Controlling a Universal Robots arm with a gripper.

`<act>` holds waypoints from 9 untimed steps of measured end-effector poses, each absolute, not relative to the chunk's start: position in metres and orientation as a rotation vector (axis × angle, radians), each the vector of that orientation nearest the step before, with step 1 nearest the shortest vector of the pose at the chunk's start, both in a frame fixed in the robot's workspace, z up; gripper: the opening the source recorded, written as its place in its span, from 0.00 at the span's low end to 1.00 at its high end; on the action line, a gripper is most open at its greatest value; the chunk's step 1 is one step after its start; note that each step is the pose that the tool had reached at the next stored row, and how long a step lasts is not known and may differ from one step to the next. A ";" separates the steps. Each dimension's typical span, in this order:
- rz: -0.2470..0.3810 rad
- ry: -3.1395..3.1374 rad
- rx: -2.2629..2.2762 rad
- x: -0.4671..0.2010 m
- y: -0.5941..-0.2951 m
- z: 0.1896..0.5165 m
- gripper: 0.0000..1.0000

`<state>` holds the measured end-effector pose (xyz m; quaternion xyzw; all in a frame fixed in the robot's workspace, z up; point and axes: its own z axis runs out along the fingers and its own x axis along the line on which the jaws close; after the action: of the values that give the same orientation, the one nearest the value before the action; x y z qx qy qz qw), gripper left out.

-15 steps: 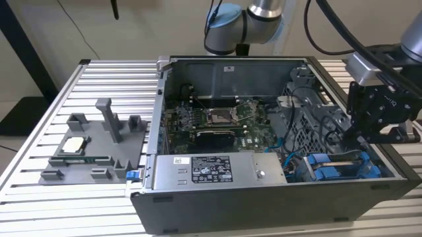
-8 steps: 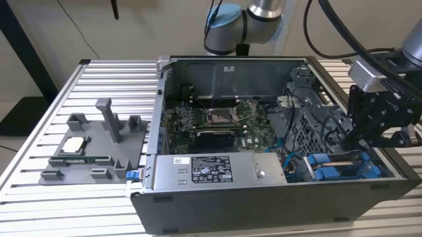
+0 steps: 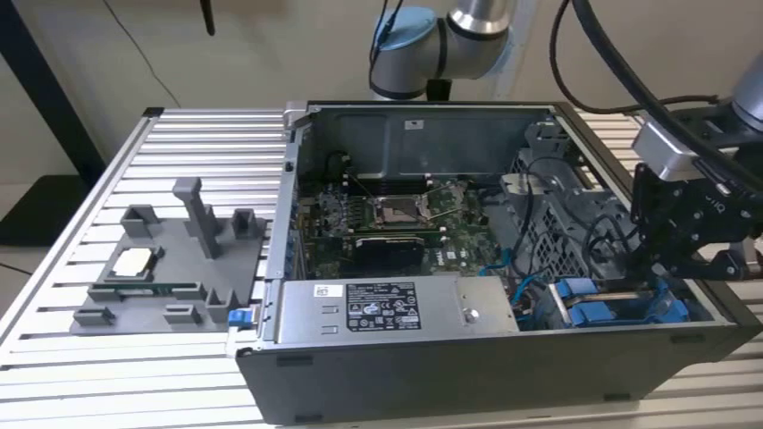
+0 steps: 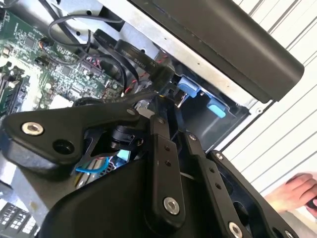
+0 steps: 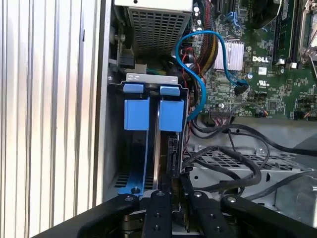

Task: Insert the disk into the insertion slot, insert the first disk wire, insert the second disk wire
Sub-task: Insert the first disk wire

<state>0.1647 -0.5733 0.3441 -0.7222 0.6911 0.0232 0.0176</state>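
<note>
- Over at the exterior view's right, the arm reaches across the open case and hangs its black gripper pointing down at the front corner, just above the slot.
- The gripper is clamped nearly shut.
- Disk sits edge-on in the slot in the first wrist view: glossy blue plastic carrier, squarish tabs, one long rail running toward the gripper.
- Slot is dull grey sheet metal with a perforated floor.
- Thin blue cable loops just beside it, and fat black cables snake over a perforated plate.
- Green board, boxy grey power supply, ribbed aluminium table.
</note>
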 end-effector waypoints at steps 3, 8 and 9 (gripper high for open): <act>0.067 2.146 -2.241 0.163 -0.572 0.343 0.19; 0.064 2.157 -2.229 0.163 -0.570 0.341 0.19; 0.064 2.163 -2.223 0.163 -0.570 0.341 0.19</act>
<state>0.1632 -0.5699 0.3407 -0.7165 0.6970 0.0207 0.0197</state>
